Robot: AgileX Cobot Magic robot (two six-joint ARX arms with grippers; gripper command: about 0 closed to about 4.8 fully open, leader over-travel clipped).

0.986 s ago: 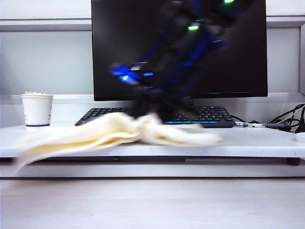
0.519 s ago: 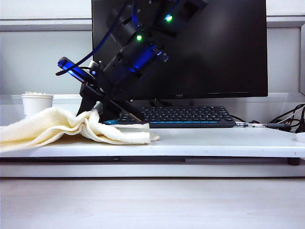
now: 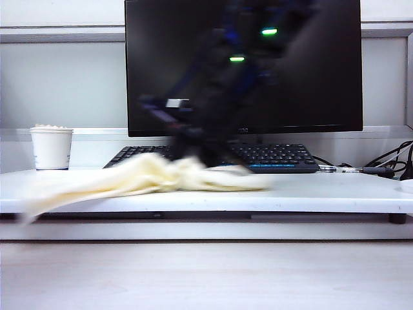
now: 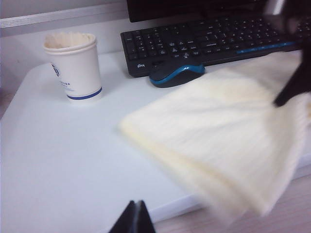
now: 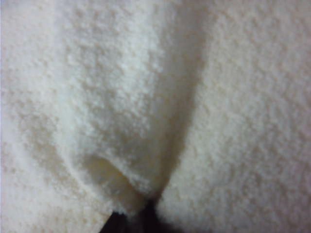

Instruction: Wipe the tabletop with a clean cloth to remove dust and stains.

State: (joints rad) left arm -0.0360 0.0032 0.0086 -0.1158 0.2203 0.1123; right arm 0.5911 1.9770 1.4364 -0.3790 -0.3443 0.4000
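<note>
From the exterior view, going left to right along the tabletop [image 3: 335, 190]: a white paper cup [image 3: 51, 148] stands just left of the keyboard [image 3: 271, 157], then the cloth [image 3: 139, 183] lies smeared with blur in front of the keyboard, its left end drooping over the slab's front edge. My right gripper [image 3: 193, 155] is a dark blur pressed into the cloth's bunched middle, in front of the monitor [image 3: 310, 71].

My left wrist view adds what that one hides: the cup is filled to the brim with something pale I cannot identify, and a blue-and-black mouse [image 4: 176, 75] sits touching the keyboard's front edge, just beside the cloth. My left gripper [image 4: 136, 218] hangs near the slab's front edge, fingertips pressed together on nothing.

My right wrist view is filled with cream fabric, gathered into a fold where my right fingers are clenched on the cloth.
</note>
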